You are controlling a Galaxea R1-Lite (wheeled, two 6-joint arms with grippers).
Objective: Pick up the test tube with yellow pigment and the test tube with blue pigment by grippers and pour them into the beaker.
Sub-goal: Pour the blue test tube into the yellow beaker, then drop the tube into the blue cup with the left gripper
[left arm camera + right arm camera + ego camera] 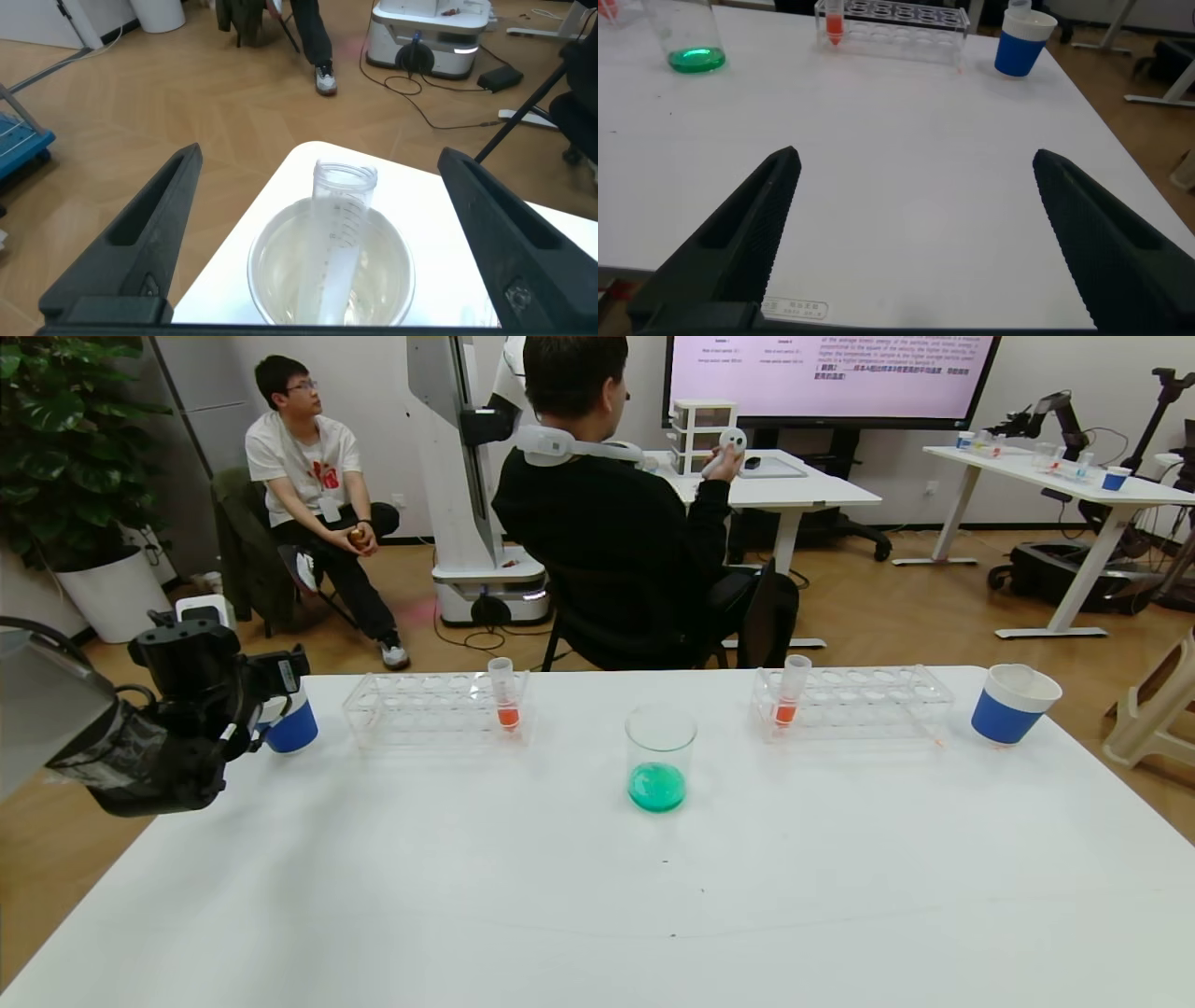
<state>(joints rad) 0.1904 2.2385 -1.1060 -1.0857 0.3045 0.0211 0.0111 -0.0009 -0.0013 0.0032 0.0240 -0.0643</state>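
Left gripper open, directly above cup with empty tube inside. Right gripper open over bare table. Beaker holds green mix: I judge pouring done; next, retract.

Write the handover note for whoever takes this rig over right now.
Left gripper: open, above the paper cup at the table's left edge; an empty clear tube stands in that cup, released.
Right gripper: open, holding nothing, over bare table on the right side.
Beaker: mid-table, green liquid at the bottom.
Racks: left rack and right rack each hold one orange-tipped tube; no yellow or blue tube in either.
Done, apparently: both pigments poured, judging by the green mix.
Left: pull the left arm back. The second emptied tube is partly visible, sticking up out of the right cup.
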